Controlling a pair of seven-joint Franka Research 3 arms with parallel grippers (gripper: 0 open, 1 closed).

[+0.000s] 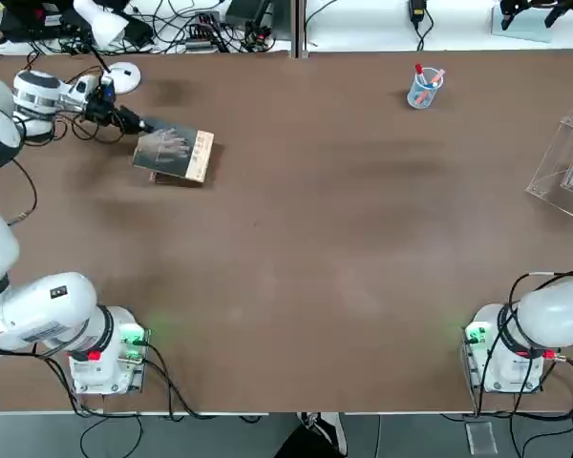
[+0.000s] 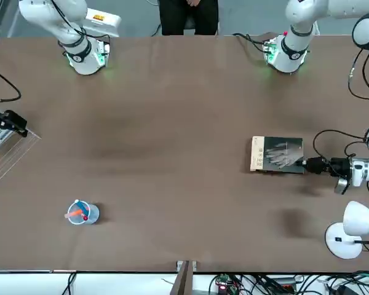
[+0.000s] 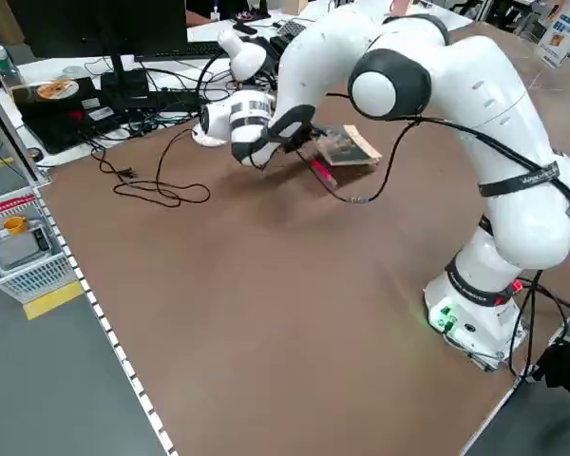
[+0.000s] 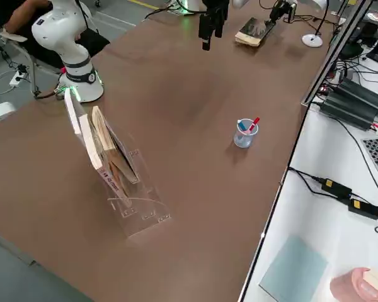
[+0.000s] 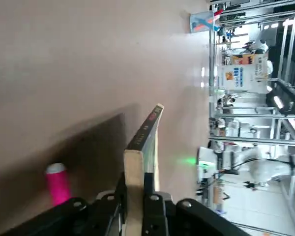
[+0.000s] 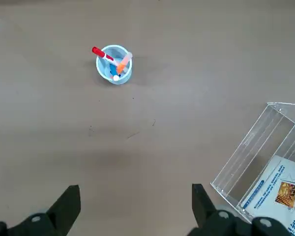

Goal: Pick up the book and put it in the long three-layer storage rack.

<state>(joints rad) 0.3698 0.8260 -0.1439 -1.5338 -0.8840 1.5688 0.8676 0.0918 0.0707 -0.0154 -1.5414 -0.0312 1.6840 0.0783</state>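
The book (image 1: 175, 153) has a dark cover with a pale hand image and a tan strip, and it lies at the table's far left. My left gripper (image 1: 138, 124) is shut on the book's edge. In the left wrist view the book (image 5: 145, 142) stands edge-on between the fingers, one side tilted up off the table. The clear acrylic rack (image 1: 565, 167) stands at the far right with several books (image 4: 107, 157) in it. My right gripper (image 6: 135, 206) hovers open high above the table beside the rack (image 6: 255, 162), holding nothing.
A clear cup of pens (image 1: 424, 88) stands at the back right. A white desk lamp (image 2: 350, 227) sits behind the left gripper. A pink object (image 5: 58, 182) shows on the table under the book. A person (image 2: 187, 15) is at the robot's side of the table.
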